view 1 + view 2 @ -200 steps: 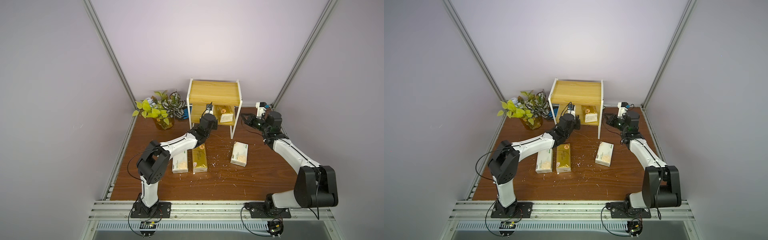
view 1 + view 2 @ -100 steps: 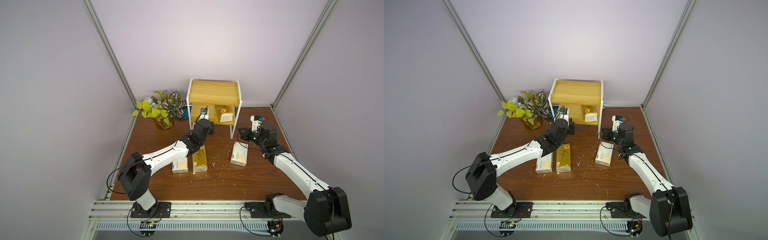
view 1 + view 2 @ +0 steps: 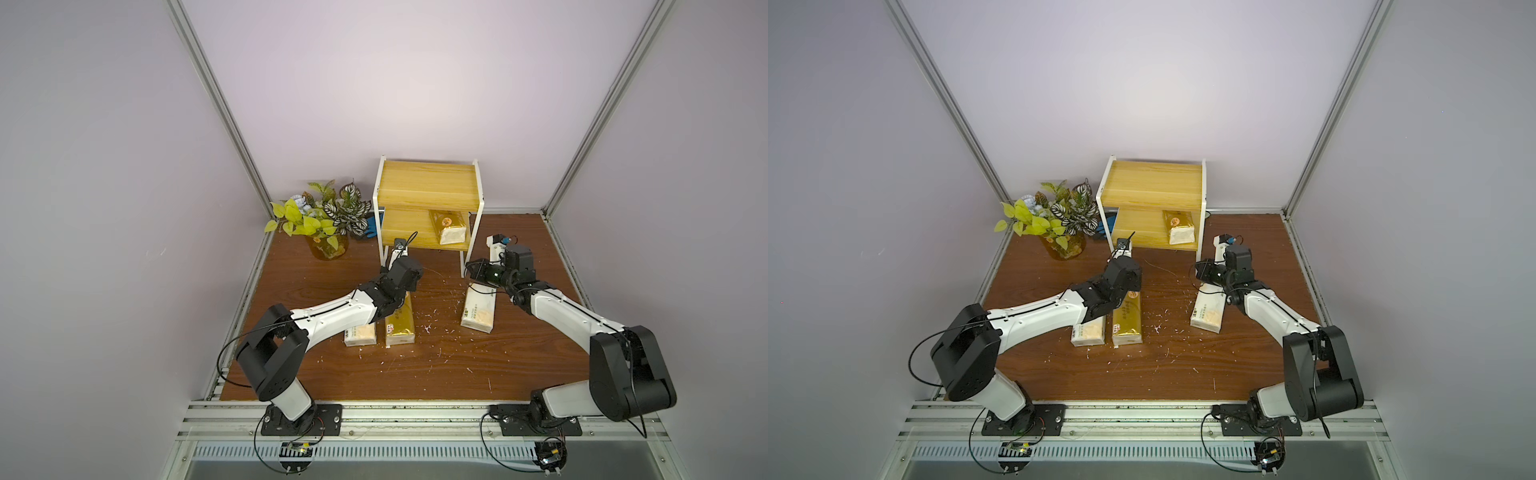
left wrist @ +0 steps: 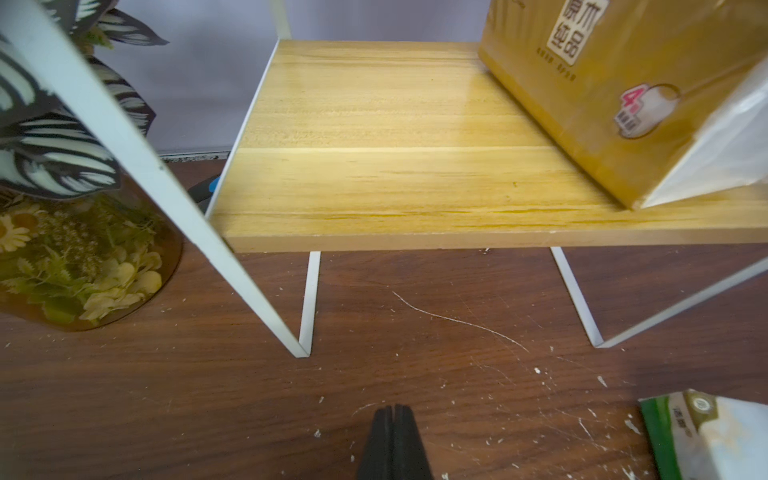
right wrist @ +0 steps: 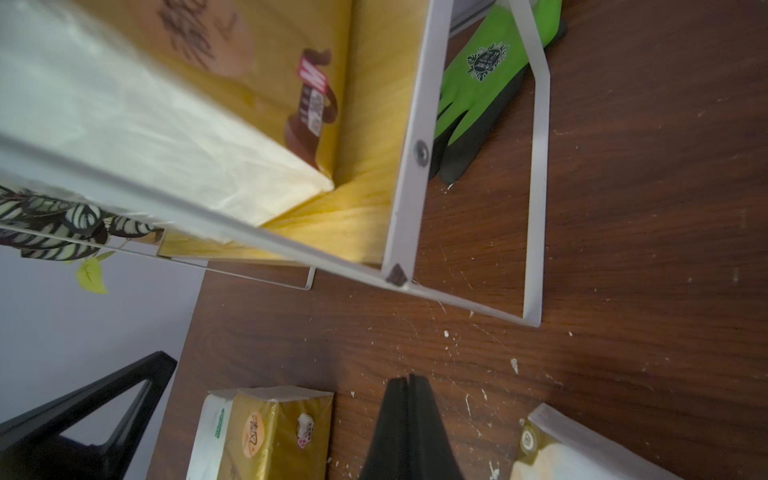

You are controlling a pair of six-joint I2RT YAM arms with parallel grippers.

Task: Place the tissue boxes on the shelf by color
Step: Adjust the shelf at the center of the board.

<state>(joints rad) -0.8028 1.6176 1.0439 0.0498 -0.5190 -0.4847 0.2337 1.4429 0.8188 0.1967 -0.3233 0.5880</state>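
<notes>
The shelf (image 3: 428, 195) stands at the back of the table. One gold tissue box (image 3: 446, 226) lies on the right of its lower tier, close up in the left wrist view (image 4: 623, 83). On the table a gold box (image 3: 400, 328) and a white box (image 3: 360, 332) lie side by side, partly under my left arm. Another white box (image 3: 478, 311) lies to the right. My left gripper (image 4: 392, 409) is shut and empty, well over the table before the shelf's left front leg. My right gripper (image 3: 469, 268) is shut and empty at the far end of the right white box, near the shelf's right front leg.
Potted plants (image 3: 320, 216) stand left of the shelf, with a blue glove (image 3: 370, 226) behind them. A green glove (image 5: 478, 83) lies behind the shelf's right side. White crumbs dot the brown table (image 3: 415, 374). Metal frame posts and walls close in the back and sides.
My left gripper has drawn back from the shelf's lower tier toward the gold box on the table. My right gripper has come forward and left to the right white box.
</notes>
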